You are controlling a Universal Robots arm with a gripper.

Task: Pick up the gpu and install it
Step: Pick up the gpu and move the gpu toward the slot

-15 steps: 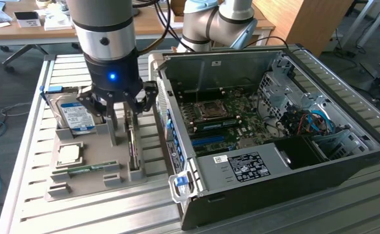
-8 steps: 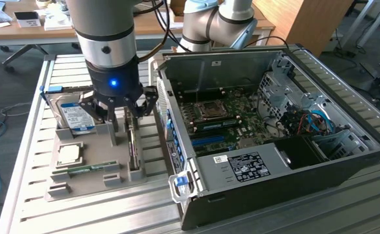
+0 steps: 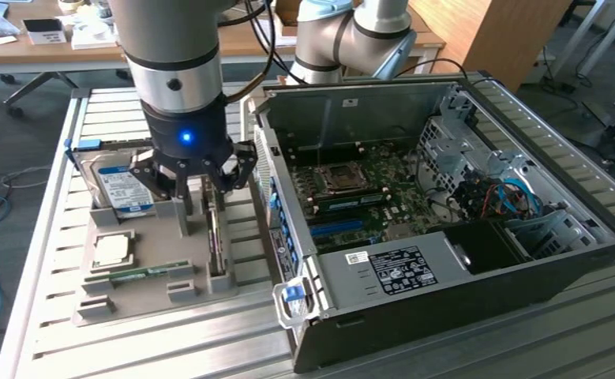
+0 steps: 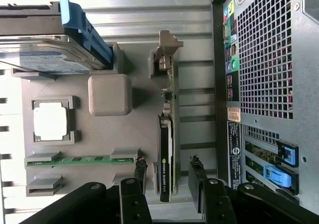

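Holding everything up, slatted metal table sits under the gray tray. Open computer case lies on its side just beside the tray, on the exterior view's right, with the motherboard exposed. Its perforated rear panel faces the tray.

Robot arm comes down from above the tray, blue light lit on the wrist.

Hard drive with a blue label stands tilted in the tray's far corner, on the side away from the case. It has a blue clip on its end.

The gpu stands on edge in a slot along the tray's case-side edge. Its silver bracket is at the far end and its black face is nearer the gripper.

Gripper is right above the tray, over the gpu. The fingers are spread, one on each side of the card. A gap shows on both sides, so it is not pinching.

Processor chip lies flat in a square pocket in the tray, on the side away from the case. Memory stick is on edge in a tray slot just nearer than the chip.
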